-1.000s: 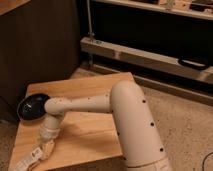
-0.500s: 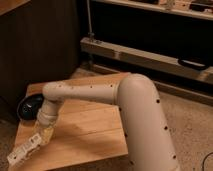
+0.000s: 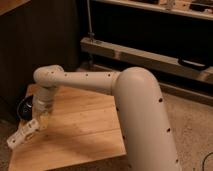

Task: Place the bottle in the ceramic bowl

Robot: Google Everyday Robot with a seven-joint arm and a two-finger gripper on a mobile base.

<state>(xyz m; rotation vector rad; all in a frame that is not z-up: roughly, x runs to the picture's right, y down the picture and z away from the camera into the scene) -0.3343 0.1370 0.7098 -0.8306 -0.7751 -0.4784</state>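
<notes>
Fig.: you see the arm [image 3: 90, 82] extending from 4 o'clock across the wooden table [image 3: 85, 130] toward its 9 o'clock edge. The gripper [image 3: 39, 124] hangs below the wrist, near that edge. Its jaws are narrow and shut. The gripper's white body is tilted, w/ its free end pointing to approx. 8 o'clock, at the table edge. The ceramic bowl [image 3: 24, 107] sits at 11 o'clock of the gripper, partly hidden behind the wrist. The bottle is not in it.

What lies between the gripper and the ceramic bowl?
Camera view: nothing between the ceramic bowl and the gripper at the table's edge.
</notes>
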